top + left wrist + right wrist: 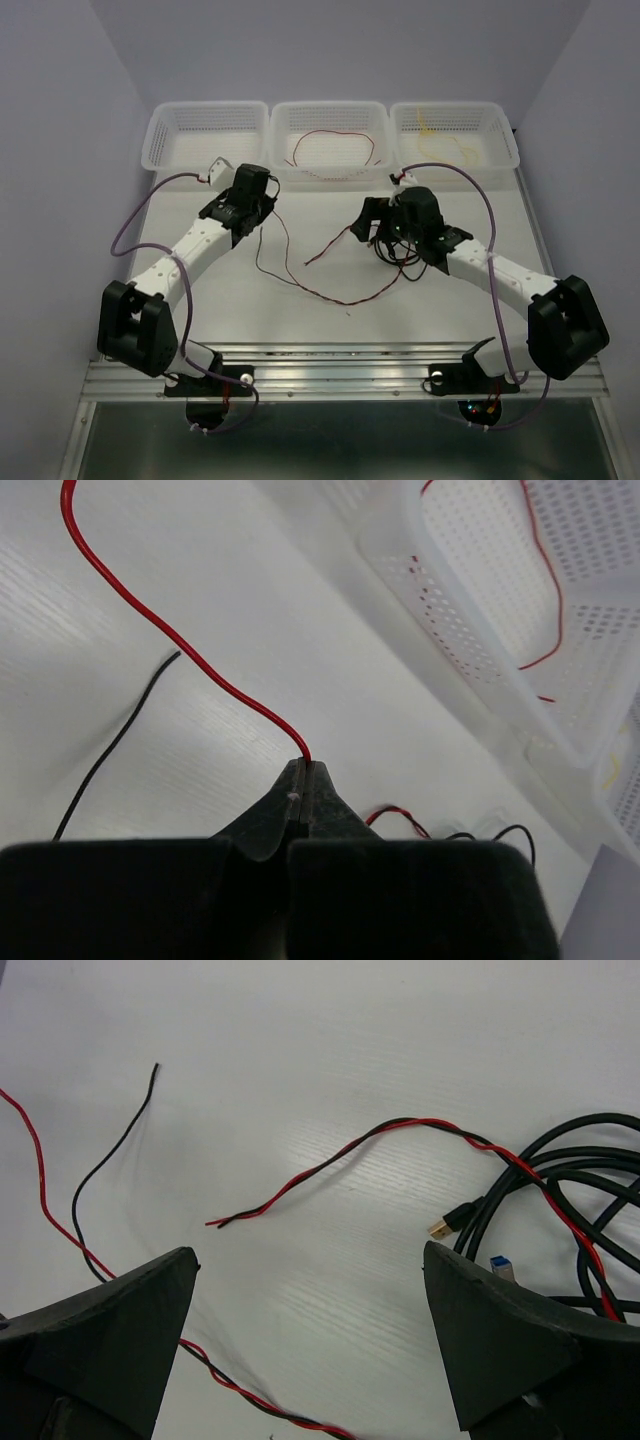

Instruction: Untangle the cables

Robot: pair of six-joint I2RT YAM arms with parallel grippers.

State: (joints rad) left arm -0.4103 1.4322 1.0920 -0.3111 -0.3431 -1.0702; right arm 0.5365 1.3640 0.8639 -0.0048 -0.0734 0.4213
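Note:
A red wire (345, 300) twisted with a thin black wire (115, 742) loops across the table between the arms. My left gripper (262, 212) is shut on the red wire's strand (200, 665), which leaves its tips (305, 764). My right gripper (378, 235) is open and empty (310, 1300), hovering over the twisted pair's loose end (330, 1160). A thick black cable (560, 1175) with a gold USB plug (441, 1228) and a blue plug lies coiled by its right finger (510, 1330). Another red wire (335, 135) lies in the middle basket, and a yellow wire (435, 130) in the right basket.
Three white mesh baskets stand along the back edge: the left one (205, 120), the middle one (330, 112) and the right one (455, 112). The middle basket's wall (450, 610) is close to the right of my left gripper. Purple arm cables arc beside both arms.

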